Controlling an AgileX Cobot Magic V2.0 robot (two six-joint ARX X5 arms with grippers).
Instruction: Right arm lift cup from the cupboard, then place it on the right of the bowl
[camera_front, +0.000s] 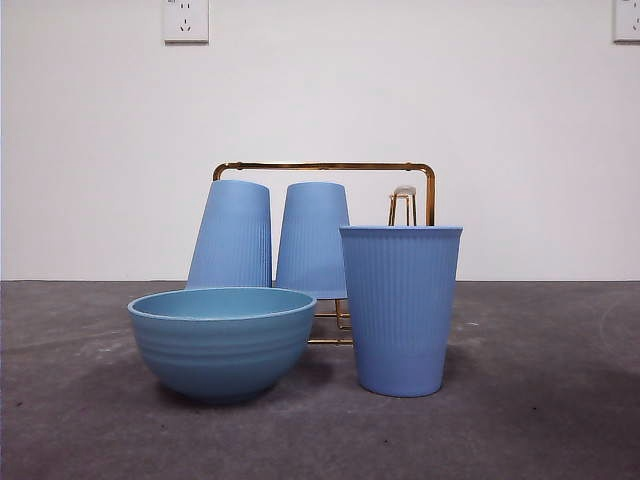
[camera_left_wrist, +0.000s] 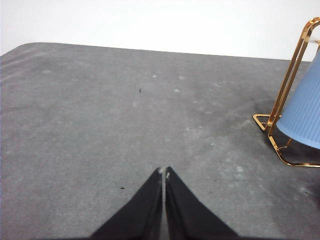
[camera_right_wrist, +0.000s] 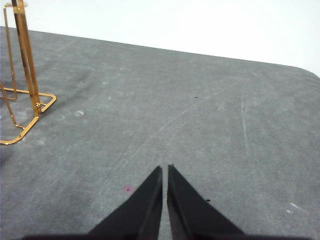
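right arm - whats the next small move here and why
Probably none beyond staying parked. The cup already stands upright on the table right of the bowl, off the gold wire rack, where two tumblers hang upside down and one peg is bare. The right gripper is shut over bare table, away from the cup, so the placing looks done.
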